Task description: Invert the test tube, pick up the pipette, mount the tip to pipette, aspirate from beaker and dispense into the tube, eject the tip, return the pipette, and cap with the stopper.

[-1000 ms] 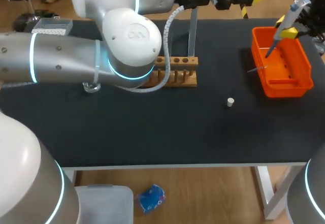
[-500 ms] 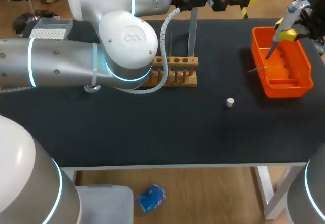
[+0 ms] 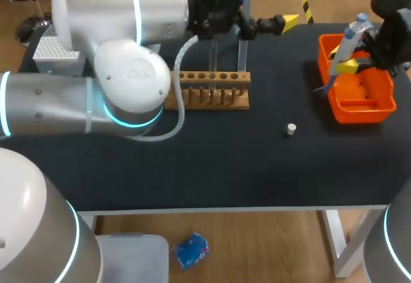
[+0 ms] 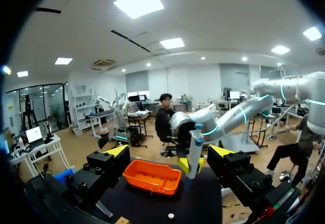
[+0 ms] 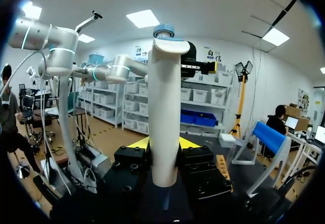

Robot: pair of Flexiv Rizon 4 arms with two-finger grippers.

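The right pincer (image 3: 343,61) is clamped on the pipette (image 3: 350,39). It holds it tilted over the far left part of the orange bin (image 3: 379,106) at the right end of the dark surface (image 3: 192,161), with the pipette's lower end pointing down toward the bin's left rim. In the right wrist view the white pipette (image 5: 163,107) stands squeezed between the two yellow tips.

The left pincer (image 3: 279,3) hangs wide apart with nothing in it, over the far edge of the surface and just beyond the wooden rack (image 3: 209,94). One test tube (image 3: 243,57) stands upright in the rack. The small white stopper (image 3: 291,129) lies alone on the surface, to the right of the rack and nearer than it. A white tip box (image 3: 54,49) sits at the far left, partly behind the left arm (image 3: 128,84). A pale mark on that arm's round joint is too faint to read.
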